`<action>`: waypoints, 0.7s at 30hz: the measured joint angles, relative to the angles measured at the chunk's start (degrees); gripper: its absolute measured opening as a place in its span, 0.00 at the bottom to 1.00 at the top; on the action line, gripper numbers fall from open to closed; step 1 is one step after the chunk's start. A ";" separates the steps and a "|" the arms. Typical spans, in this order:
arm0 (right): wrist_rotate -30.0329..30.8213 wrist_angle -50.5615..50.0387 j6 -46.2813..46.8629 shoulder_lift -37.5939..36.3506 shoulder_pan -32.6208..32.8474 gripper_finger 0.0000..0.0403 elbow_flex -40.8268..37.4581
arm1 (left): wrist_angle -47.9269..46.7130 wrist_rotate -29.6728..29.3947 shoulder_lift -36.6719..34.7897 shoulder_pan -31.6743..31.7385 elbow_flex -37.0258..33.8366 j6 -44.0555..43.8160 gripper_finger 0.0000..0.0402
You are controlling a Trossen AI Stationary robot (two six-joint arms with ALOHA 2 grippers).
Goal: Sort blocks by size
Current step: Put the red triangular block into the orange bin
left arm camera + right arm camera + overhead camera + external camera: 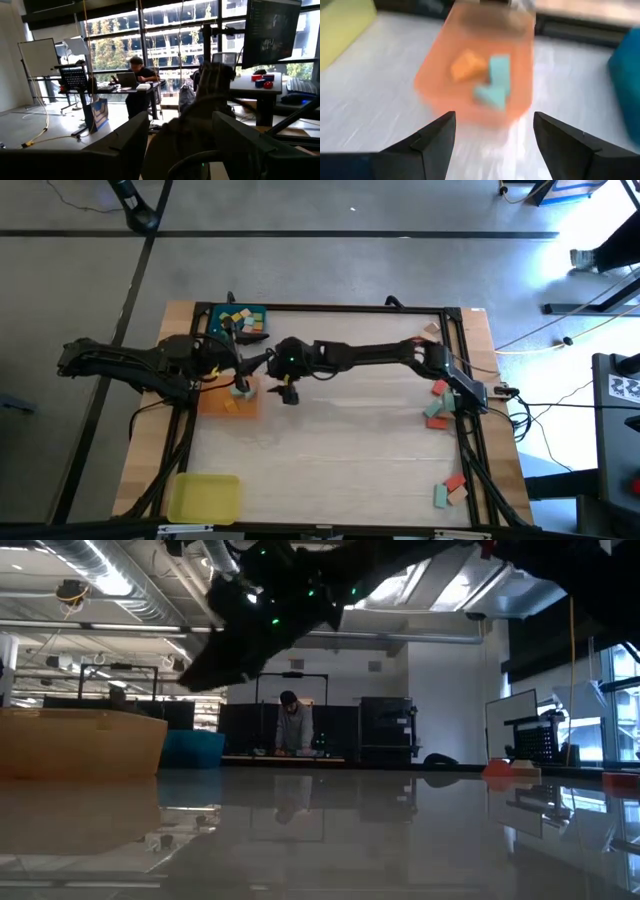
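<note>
Blue tray (pixel 212 314) and orange tray (pixel 475 90) hold some blocks; several blocks (pixel 438 405) remain on the worktop (pixel 340 460). Both grippers' fingers wide, empty.

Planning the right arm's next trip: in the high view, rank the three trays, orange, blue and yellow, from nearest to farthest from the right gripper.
1. Flat orange square tray, just left of the right gripper.
2. Flat blue square tray, at the far-left corner.
3. Flat yellow square tray, at the near-left corner.

Both dark arms reach toward the worktop's left half. The right arm stretches across from the right edge, elbow bent, its tool (pixel 494 131) with fingers spread wide and empty. The left arm lies folded at the left, its tool (pixel 179 145) likewise parted, holding nothing
</note>
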 joint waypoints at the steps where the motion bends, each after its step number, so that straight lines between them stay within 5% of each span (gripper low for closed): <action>1: 0.04 -3.17 -0.38 -0.72 -0.09 0.65 0.00 | -0.13 0.01 -0.39 0.00 -0.01 0.12 0.51; 9: 7.99 -18.40 -1.78 -8.58 0.12 0.65 -6.10 | -1.91 -0.20 -0.84 0.02 -0.18 0.09 0.51; 21: 26.33 -21.09 7.53 -39.04 0.10 0.66 -35.94 | -2.76 -0.20 -0.84 0.07 -0.21 0.06 0.51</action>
